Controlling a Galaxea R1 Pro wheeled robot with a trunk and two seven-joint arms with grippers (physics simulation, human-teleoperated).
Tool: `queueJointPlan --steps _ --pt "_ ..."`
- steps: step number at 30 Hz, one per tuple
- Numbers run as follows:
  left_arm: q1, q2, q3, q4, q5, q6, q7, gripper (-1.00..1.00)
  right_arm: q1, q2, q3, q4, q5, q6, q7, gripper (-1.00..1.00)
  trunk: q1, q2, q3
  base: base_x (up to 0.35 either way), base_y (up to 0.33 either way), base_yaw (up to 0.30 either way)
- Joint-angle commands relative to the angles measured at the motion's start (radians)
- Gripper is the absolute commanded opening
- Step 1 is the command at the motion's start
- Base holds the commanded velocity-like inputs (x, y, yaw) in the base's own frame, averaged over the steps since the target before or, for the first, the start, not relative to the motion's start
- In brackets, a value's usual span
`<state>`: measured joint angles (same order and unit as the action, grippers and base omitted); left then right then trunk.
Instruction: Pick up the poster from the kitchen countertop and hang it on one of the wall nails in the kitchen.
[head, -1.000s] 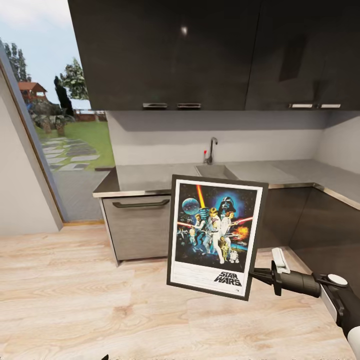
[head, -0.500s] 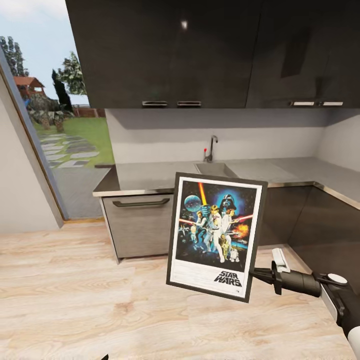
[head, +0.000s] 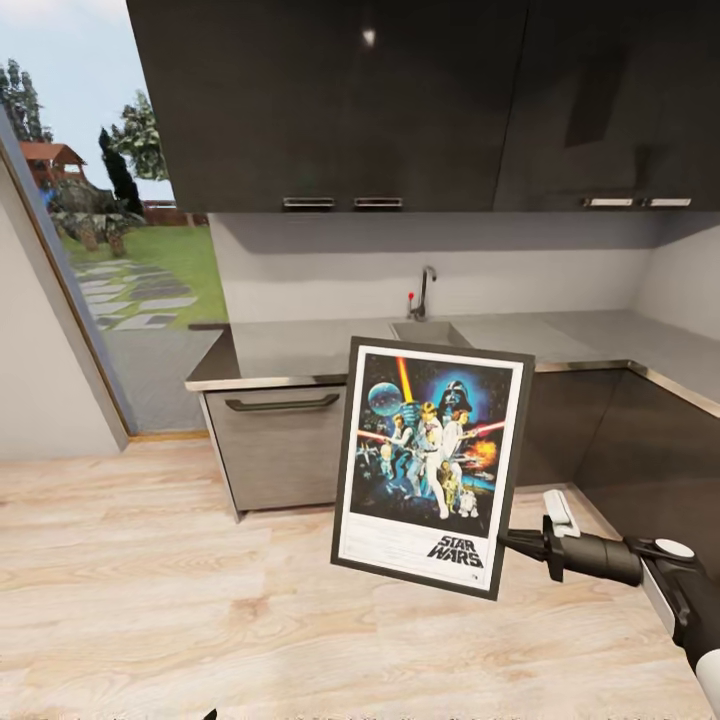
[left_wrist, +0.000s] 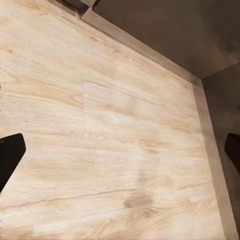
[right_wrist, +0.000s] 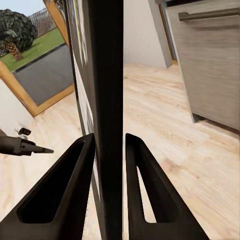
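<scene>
Frankly, here is how things stand from where I hold them.

Left claw: my left gripper (left_wrist: 120, 152) hangs over the pale wood floor (left_wrist: 110, 125) with its two dark fingertips far apart at the edges of its wrist view and nothing between them; it is wide and idle.

Poster: the poster (head: 428, 465) is off the kitchen countertop (head: 300, 350) and in the air in front of the sink cabinets, upright, tilted a little, artwork facing my head camera.

Grip: my right gripper (head: 505, 543) is closed on the poster's lower right frame edge; in the right wrist view the frame (right_wrist: 106, 110) runs edge-on between my two fingers (right_wrist: 60, 195), which sit tight against either face.

Risk, slip: I judge the hold thin, a pinch low on one side edge, so most of the frame's weight hangs away from the claw and it could pivot or slide out if I swing the arm fast.

Risk, collision: the poster's far corner sticks well out from my claw, so a turn near the cabinet front (head: 280, 450) could knock it.

Risk, aim: no wall nail is visible to me here, so I cannot yet judge the approach.
</scene>
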<state>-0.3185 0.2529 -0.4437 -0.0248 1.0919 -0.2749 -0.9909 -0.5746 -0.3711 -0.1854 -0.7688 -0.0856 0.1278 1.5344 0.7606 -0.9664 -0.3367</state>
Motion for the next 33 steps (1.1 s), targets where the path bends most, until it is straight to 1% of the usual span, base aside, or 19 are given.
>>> queueJointPlan --steps 1,7,17,33 --pt "-0.001 0.0 -0.009 0.0 0.006 -0.006 -0.001 1.0 -0.001 0.0 0.0 -0.001 -0.002 0.017 0.006 -1.0 -0.004 0.006 0.0 0.0 0.0 0.0" --pt "-0.001 0.0 -0.009 0.0 0.006 -0.006 0.0 1.0 -0.001 0.0 0.0 -0.007 -0.002 0.033 0.007 -1.0 -0.027 0.048 0.009 0.0 0.0 0.0" --pt "-0.001 0.0 -0.009 0.0 0.006 -0.005 0.0 1.0 -0.001 0.0 0.0 -0.007 -0.002 0.034 0.008 -1.0 -0.065 0.118 0.026 0.0 0.0 0.0" --pt "-0.001 0.0 -0.009 0.0 0.006 -0.004 0.0 1.0 -0.001 0.0 0.0 -0.006 -0.003 0.032 0.009 -1.0 -0.127 0.23 0.074 0.0 0.0 0.0"
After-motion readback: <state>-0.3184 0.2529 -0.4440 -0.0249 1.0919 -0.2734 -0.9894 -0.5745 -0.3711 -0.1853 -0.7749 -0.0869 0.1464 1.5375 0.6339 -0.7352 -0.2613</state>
